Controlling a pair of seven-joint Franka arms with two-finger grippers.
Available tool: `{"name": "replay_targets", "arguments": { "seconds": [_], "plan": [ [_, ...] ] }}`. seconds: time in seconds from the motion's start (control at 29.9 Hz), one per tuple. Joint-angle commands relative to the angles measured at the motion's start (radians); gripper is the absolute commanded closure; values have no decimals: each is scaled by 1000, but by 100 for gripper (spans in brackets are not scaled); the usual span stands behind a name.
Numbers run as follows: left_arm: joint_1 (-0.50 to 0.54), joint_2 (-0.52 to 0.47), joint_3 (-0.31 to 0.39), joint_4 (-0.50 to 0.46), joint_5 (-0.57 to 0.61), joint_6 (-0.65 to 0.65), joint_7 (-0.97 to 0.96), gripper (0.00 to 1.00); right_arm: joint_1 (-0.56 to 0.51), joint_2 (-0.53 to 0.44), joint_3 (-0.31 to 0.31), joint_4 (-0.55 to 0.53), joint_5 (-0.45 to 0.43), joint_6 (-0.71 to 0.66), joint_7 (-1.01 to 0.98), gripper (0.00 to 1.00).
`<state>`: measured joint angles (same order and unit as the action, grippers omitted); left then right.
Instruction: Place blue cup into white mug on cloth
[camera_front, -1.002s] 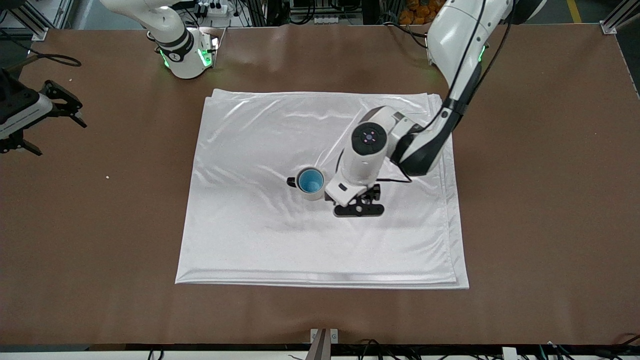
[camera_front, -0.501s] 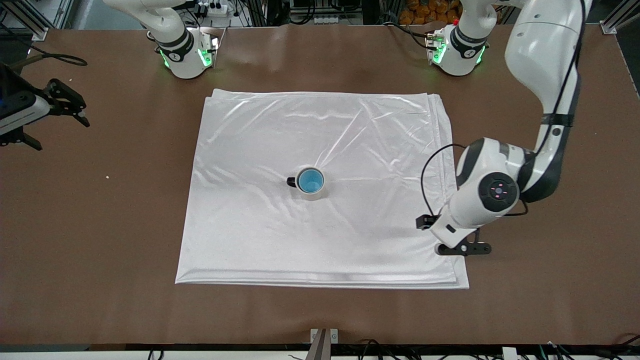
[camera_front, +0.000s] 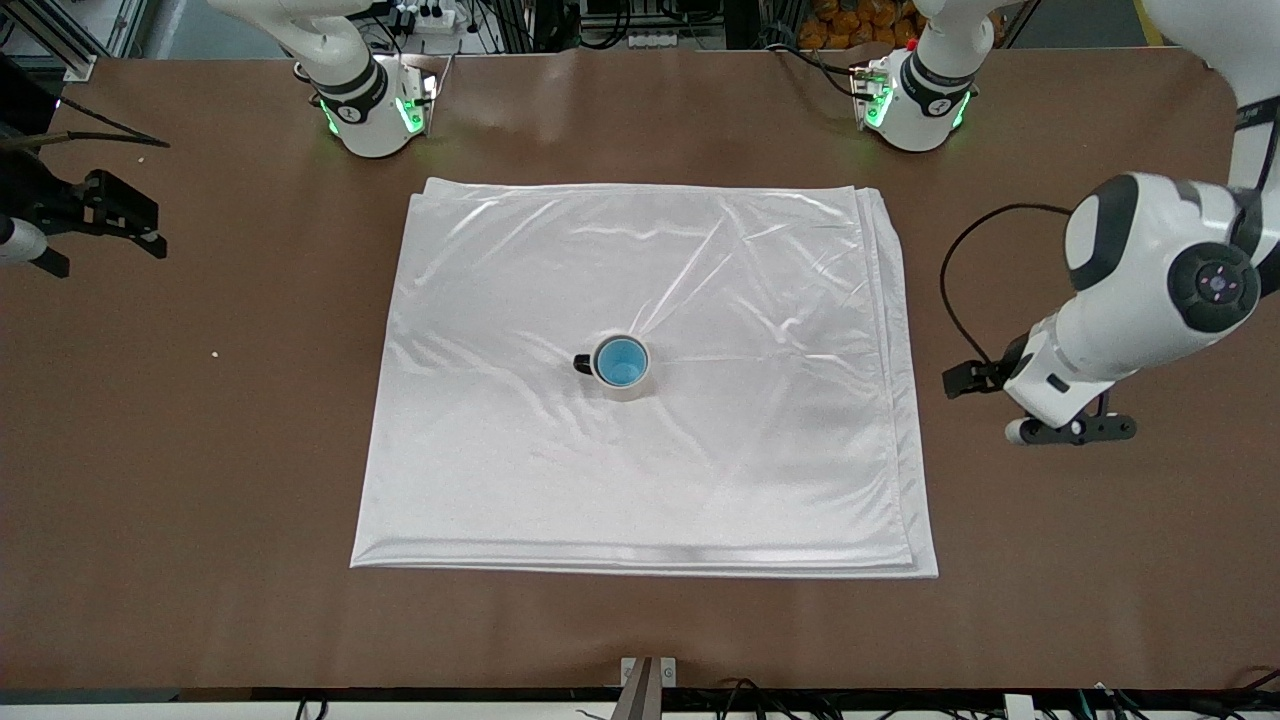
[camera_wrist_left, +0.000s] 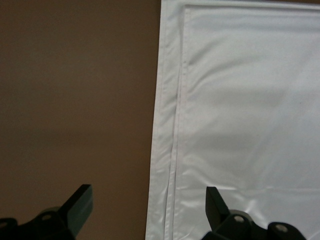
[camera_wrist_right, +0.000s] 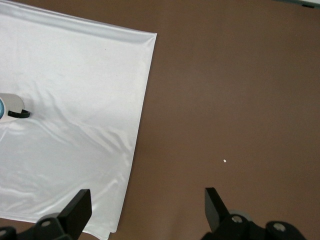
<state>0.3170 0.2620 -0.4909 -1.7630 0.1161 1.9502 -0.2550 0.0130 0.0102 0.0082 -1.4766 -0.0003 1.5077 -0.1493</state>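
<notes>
The cup (camera_front: 621, 361), light blue with a brighter blue inside, is seen nested upright in the cream mug (camera_front: 628, 385), whose small black handle (camera_front: 582, 364) points toward the right arm's end. The mug stands near the middle of the glossy, lightly creased white cloth (camera_front: 500, 450) on the brown table (camera_front: 200, 450). The left tool (camera_wrist_left: 149, 212) is held released and empty over the cloth's edge. The right tool (camera_wrist_right: 147, 212) is likewise released, over bare table.

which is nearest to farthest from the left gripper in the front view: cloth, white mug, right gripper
1. cloth: its edge lies just beside the left gripper.
2. white mug: mid-cloth, blue cup inside.
3. right gripper: over bare table at the right arm's end.
</notes>
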Motion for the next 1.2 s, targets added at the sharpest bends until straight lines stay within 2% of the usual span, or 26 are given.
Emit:
{"name": "replay_targets", "arguments": {
  "seconds": [0.0, 0.17, 0.33, 0.6, 0.7, 0.8, 1.04, 1.1, 1.17],
  "plan": [
    [46, -148, -29, -81, -30, -63, 52, 0, -85, 11, 62, 25, 0, -21, 132, 0],
    [54, -191, -26, -79, -46, -109, 63, 0, -128, 11, 79, 24, 14, -24, 191, 2],
    [86, -195, -23, -59, -65, -122, 65, 0, -173, 8, 85, 22, 51, -34, 178, 2],
    [122, -182, -17, 62, -81, -151, 63, 0, -165, -16, 85, 6, 19, -47, 183, 3],
    [113, -165, 6, 100, -79, -158, 62, 0, -165, -38, 84, -17, 11, -46, 185, 4],
    [30, -156, 90, 129, -78, -162, 62, 0, -165, -41, 84, -25, 8, -46, 186, 2],
    [-312, -150, 448, 206, -84, -249, 68, 0, -162, -35, 85, -21, -6, -40, 189, 0],
    [-378, -148, 520, 223, -107, -266, 72, 0, -163, -33, 84, -19, -6, -40, 189, 0],
    [-392, -152, 543, 229, -122, -278, 77, 0, -163, -35, 84, -21, -6, -43, 189, 0]
  ]
}}
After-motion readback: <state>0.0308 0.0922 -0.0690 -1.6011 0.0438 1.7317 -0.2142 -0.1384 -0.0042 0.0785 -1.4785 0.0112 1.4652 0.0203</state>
